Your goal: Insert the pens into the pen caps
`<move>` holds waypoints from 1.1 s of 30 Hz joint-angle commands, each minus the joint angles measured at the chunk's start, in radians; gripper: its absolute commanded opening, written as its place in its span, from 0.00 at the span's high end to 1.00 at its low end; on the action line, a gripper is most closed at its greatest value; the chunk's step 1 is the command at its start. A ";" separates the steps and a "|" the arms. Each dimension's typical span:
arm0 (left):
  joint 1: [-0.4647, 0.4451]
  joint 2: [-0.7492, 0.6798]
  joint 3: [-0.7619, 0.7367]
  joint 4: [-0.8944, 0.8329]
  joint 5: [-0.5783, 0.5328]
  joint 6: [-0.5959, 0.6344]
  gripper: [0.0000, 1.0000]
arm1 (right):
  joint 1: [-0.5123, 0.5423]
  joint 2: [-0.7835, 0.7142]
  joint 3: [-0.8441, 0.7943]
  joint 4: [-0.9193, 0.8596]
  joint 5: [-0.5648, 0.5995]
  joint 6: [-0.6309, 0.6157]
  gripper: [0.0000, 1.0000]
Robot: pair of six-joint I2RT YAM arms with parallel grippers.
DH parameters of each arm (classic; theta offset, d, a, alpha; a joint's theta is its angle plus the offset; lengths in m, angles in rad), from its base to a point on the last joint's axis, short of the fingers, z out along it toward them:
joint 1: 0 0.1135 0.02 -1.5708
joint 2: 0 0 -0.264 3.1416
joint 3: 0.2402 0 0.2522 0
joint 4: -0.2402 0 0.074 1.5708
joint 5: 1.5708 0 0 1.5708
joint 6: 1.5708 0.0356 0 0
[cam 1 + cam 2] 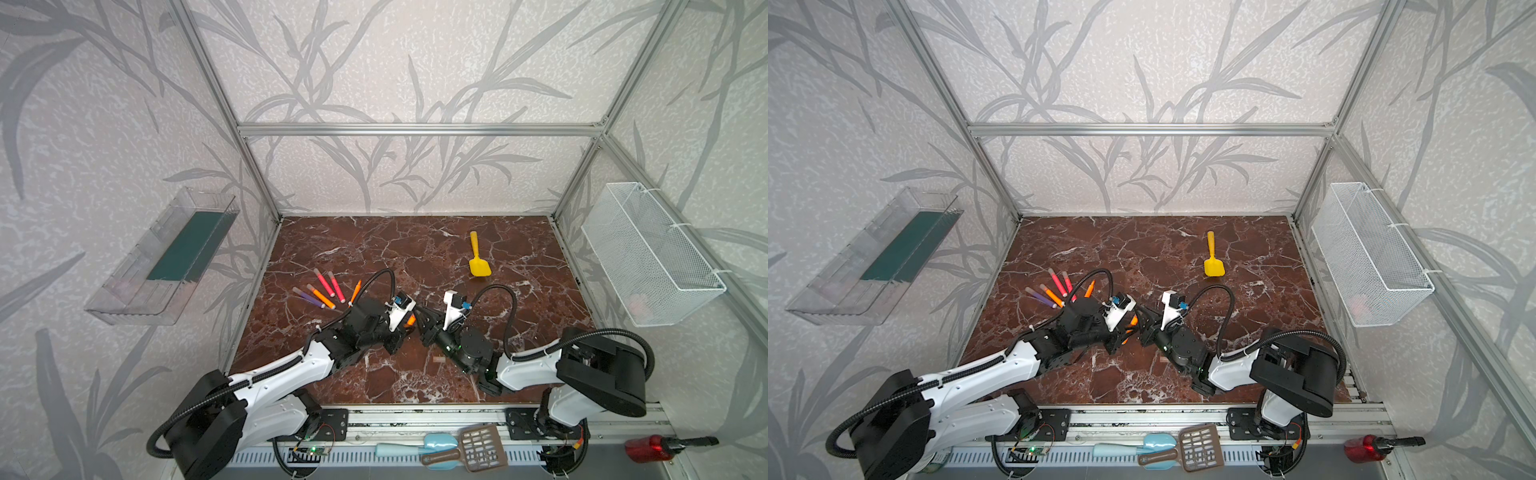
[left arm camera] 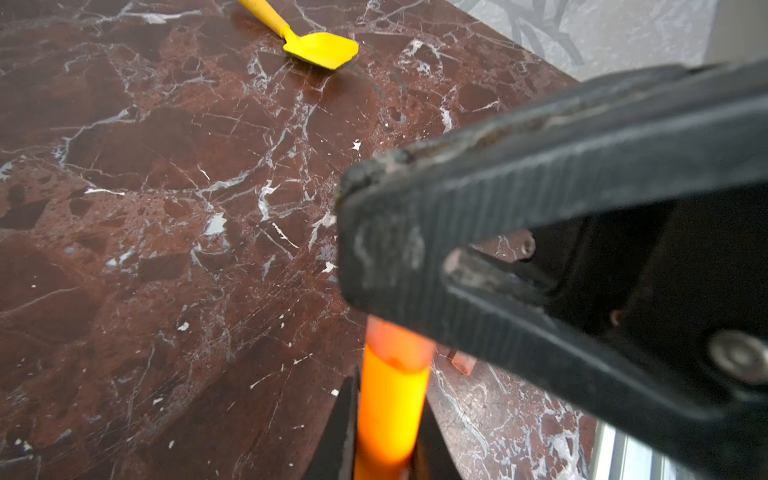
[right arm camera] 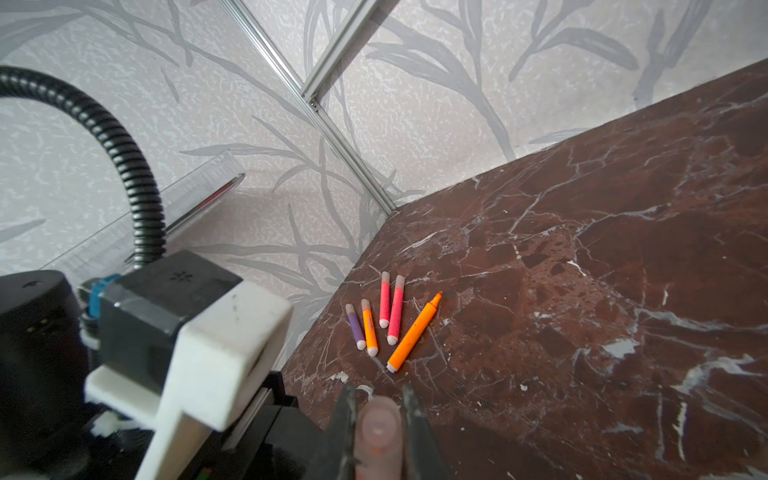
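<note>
Above table [image 1: 374, 257] — left fingers [image 2: 345, 440] grip orange pen [image 2: 390, 407]; right fingers [image 3: 415, 428], cap [image 3: 380, 432].

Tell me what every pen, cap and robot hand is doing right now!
left gripper: shut on the held orange pen.
right gripper: shut on the held cap.
held cap: sitting over the held orange pen's end.
purple pen: capped, lying down.
short orange pen: capped, lying down.
red-pink pens: capped, lying down.
long orange pen: uncapped, tip bare.
loose cap: lying alone, without a pen.
yellow shovel: lying flat.
</note>
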 commanded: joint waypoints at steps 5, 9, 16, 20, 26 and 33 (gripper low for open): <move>0.143 -0.084 0.099 0.508 -0.382 -0.171 1.00 | 0.129 -0.123 0.074 -0.732 -0.184 0.109 1.00; 0.141 -0.082 0.082 0.550 -0.419 -0.174 1.00 | 0.127 -0.165 0.137 -0.868 -0.230 0.147 1.00; 0.141 -0.086 0.086 0.552 -0.405 -0.171 1.00 | 0.129 -0.132 0.132 -0.755 -0.324 0.105 1.00; 0.141 -0.096 0.082 0.546 -0.404 -0.171 1.00 | 0.130 -0.132 0.134 -0.759 -0.317 0.096 1.00; 0.140 -0.099 0.066 0.526 -0.374 -0.174 1.00 | 0.128 -0.147 0.140 -0.771 -0.265 0.071 1.00; 0.098 -0.120 -0.050 0.567 -0.320 -0.165 1.00 | 0.115 -0.250 0.140 -0.844 -0.140 0.020 0.92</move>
